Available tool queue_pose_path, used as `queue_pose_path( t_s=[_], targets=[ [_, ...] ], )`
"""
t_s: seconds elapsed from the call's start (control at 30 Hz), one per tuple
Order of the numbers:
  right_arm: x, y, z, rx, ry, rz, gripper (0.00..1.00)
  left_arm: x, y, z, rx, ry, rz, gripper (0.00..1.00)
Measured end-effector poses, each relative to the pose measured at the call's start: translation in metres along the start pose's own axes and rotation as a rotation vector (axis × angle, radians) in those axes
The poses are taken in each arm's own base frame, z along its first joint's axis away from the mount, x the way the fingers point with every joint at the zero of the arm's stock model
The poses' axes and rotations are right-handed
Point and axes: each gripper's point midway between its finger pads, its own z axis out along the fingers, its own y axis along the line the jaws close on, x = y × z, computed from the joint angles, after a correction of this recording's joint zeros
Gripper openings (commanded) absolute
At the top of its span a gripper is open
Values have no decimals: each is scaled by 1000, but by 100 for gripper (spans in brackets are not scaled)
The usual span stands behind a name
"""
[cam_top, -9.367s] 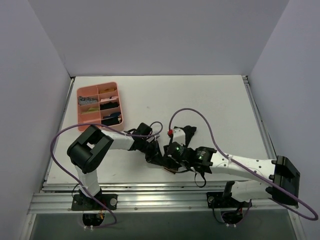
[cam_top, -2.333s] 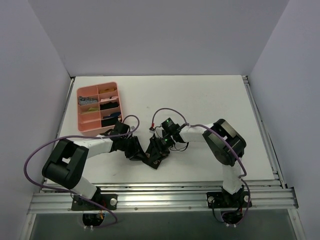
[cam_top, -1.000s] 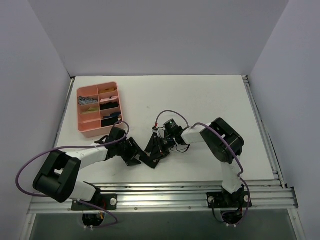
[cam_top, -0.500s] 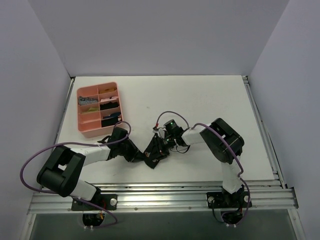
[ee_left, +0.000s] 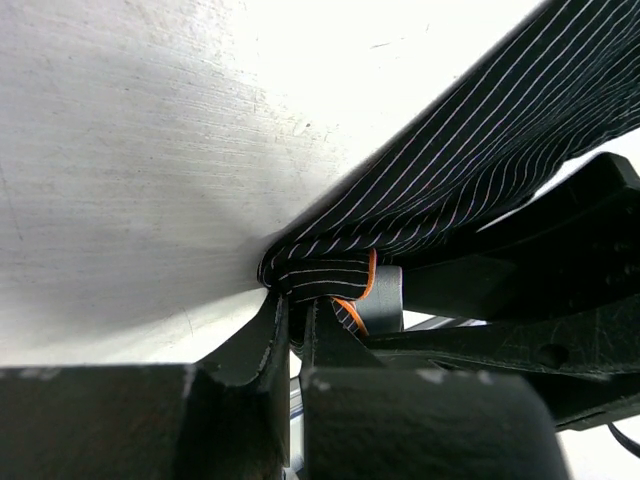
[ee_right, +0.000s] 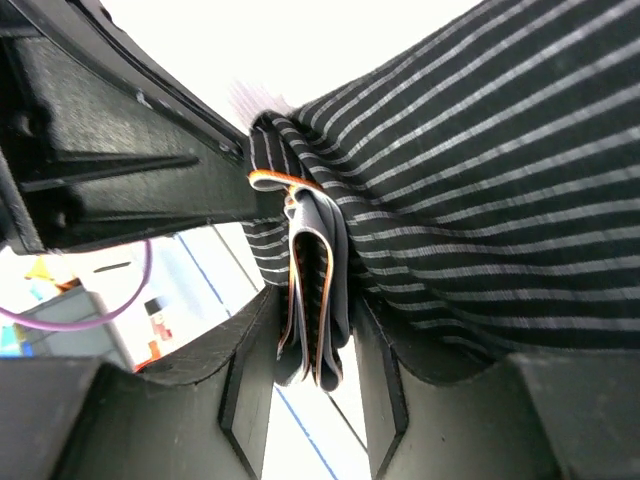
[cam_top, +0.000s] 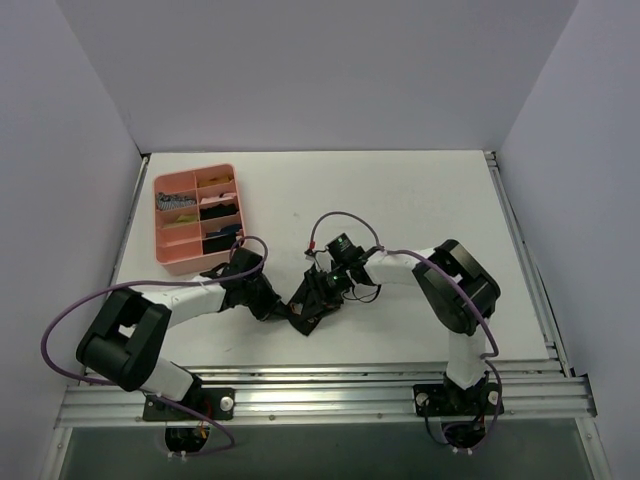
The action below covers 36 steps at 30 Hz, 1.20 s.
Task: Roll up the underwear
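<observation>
The underwear (cam_top: 306, 303) is a small black pin-striped garment with a grey, orange-edged band, bunched on the white table (cam_top: 420, 200) between my two grippers. My left gripper (cam_top: 272, 302) is at its left end. In the left wrist view the left gripper (ee_left: 297, 305) is shut on a folded edge of the underwear (ee_left: 470, 160), with the band beside the jaws. My right gripper (cam_top: 326, 290) is at its right end. In the right wrist view the right gripper (ee_right: 312, 345) is part open around the folded band, and the striped cloth of the underwear (ee_right: 480, 180) spreads above it.
A pink divided tray (cam_top: 186, 266) with several small folded garments stands at the back left, close to the left forearm. Grey walls close in the table on three sides. A metal rail (cam_top: 320, 385) runs along the near edge.
Since 9 s ago both arms have moved the garment to the left. Over the last second the left gripper has edged slightly away from me; the garment is held only at its left end.
</observation>
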Motion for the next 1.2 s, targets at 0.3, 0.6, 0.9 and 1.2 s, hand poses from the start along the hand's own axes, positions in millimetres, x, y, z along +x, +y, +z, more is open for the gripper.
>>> queue_pose_path(
  t_s=[0.3, 0.6, 0.9, 1.2],
  targets=[
    [0, -9, -4, 65, -17, -41, 6, -1, 0, 0, -37, 1, 9, 3],
    [1, -12, -3, 77, -9, -35, 21, -2, -3, 3, -69, 32, 23, 2],
    [-7, -15, -17, 222, -67, -66, 39, -5, -9, 5, -137, 59, 57, 2],
    [-10, 21, -53, 476, -285, -262, 51, -9, -9, 4, -202, 73, 65, 2]
  ],
)
